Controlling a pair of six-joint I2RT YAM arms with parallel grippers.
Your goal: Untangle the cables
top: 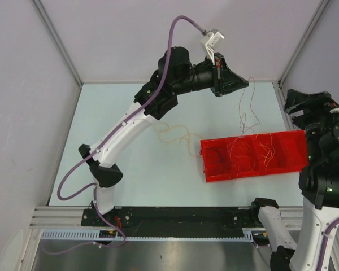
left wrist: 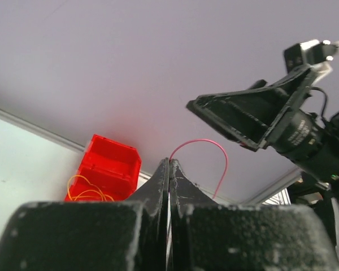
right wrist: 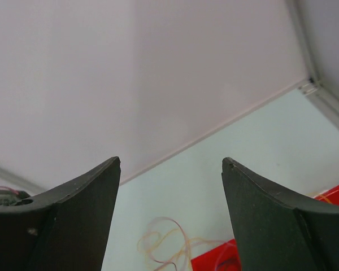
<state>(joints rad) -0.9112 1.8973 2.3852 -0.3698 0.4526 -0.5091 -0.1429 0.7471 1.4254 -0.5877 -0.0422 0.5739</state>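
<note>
My left gripper [top: 249, 83] is raised over the far side of the table and shut on a thin pink-red cable [top: 240, 108]. The cable hangs from it down to the red bin [top: 296, 139]. In the left wrist view the fingertips [left wrist: 169, 161] are pressed together, and the cable [left wrist: 206, 142] arches out from between them. A loose tangle of pale orange and yellow cables [top: 175, 134] lies on the table left of the bin. It also shows in the right wrist view [right wrist: 169, 243]. My right gripper [right wrist: 171, 162] is open and empty, held above the table's right side [top: 292, 105].
The red bin has three compartments: dark loops on the left [top: 216, 159], red-orange loops in the middle [top: 241, 156], yellow loops on the right [top: 265, 152]. Grey walls enclose the table on three sides. The right gripper [left wrist: 243, 121] hangs close to the left gripper.
</note>
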